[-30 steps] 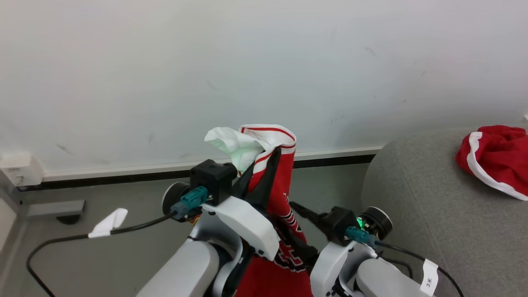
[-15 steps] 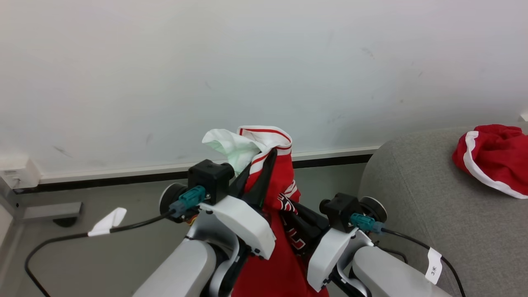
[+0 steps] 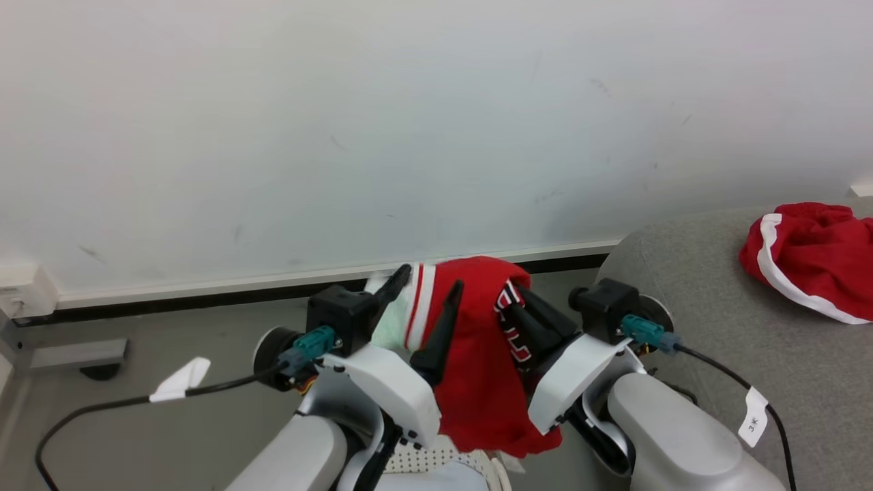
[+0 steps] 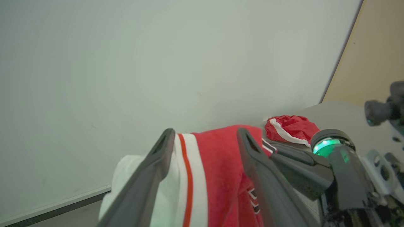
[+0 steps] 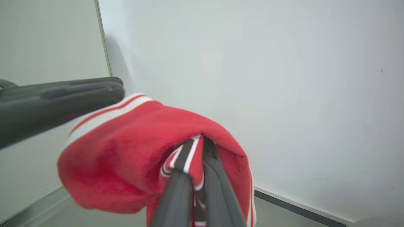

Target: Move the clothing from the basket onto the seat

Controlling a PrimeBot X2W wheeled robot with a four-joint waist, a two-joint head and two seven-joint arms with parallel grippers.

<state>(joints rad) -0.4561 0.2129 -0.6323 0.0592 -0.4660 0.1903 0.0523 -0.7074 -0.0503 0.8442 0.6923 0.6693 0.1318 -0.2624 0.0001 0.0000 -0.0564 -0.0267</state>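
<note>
A red garment point(image 3: 477, 368) with white stripes and dark lettering hangs between my two arms, above the white perforated basket point(image 3: 421, 461) at the bottom edge. My right gripper point(image 3: 516, 301) is shut on its lettered fold; the right wrist view shows the fingertips point(image 5: 199, 144) pinched on the striped cloth point(image 5: 126, 157). My left gripper point(image 3: 428, 285) is open, and the striped hem lies loose between its spread fingers point(image 4: 205, 136). A second red garment point(image 3: 811, 256) lies crumpled on the grey seat point(image 3: 689, 307) at the right; it also shows as a red heap point(image 4: 290, 128) in the left wrist view.
A pale wall with a dark skirting strip point(image 3: 204, 294) runs close behind the arms. A black cable with a white tag point(image 3: 179, 378) trails over the grey floor at the left. A white box point(image 3: 20, 292) sits on the wall at the far left.
My left gripper has opened and let go of the garment's top, which has slumped down. My right gripper has shut on the garment and risen. The camera has tilted slightly.
</note>
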